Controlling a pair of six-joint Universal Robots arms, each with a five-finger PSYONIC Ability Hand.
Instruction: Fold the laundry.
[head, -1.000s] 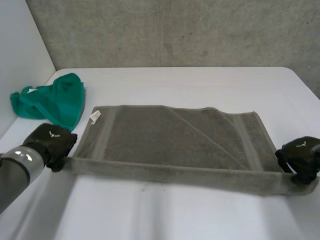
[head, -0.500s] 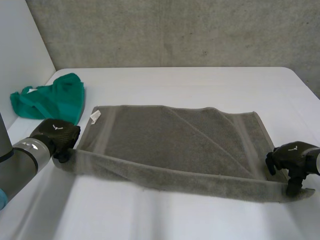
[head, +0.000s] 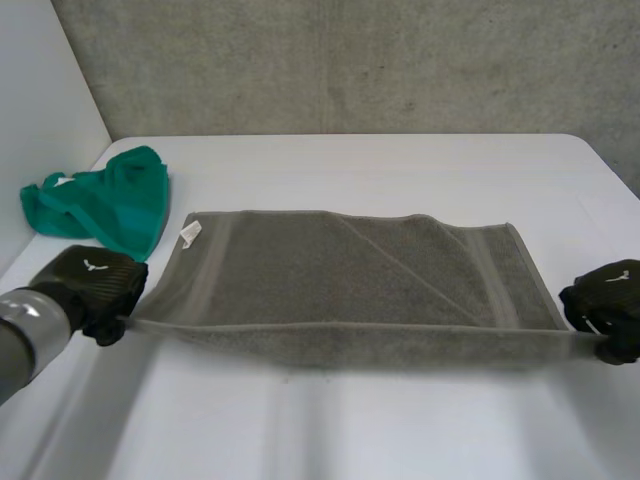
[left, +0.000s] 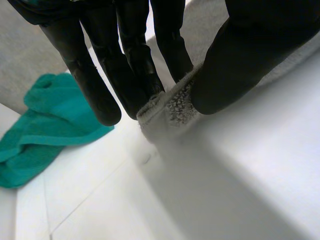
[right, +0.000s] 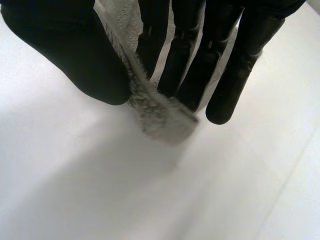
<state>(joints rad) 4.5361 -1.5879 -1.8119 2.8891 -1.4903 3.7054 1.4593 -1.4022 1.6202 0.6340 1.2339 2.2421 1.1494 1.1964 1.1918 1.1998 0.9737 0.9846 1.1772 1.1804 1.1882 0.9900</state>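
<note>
A grey towel (head: 350, 280) flat mid-table, its near edge raised and taut; a crumpled green cloth (head: 100, 205) far left.

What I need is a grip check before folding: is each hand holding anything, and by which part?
Both hold the grey towel: the left hand pinches its near left corner against the thumb, the right hand its near right corner.

Looks like a lab or test setup to me: bare concrete wall (head: 350, 60), plain white tabletop (head: 400, 165).
</note>
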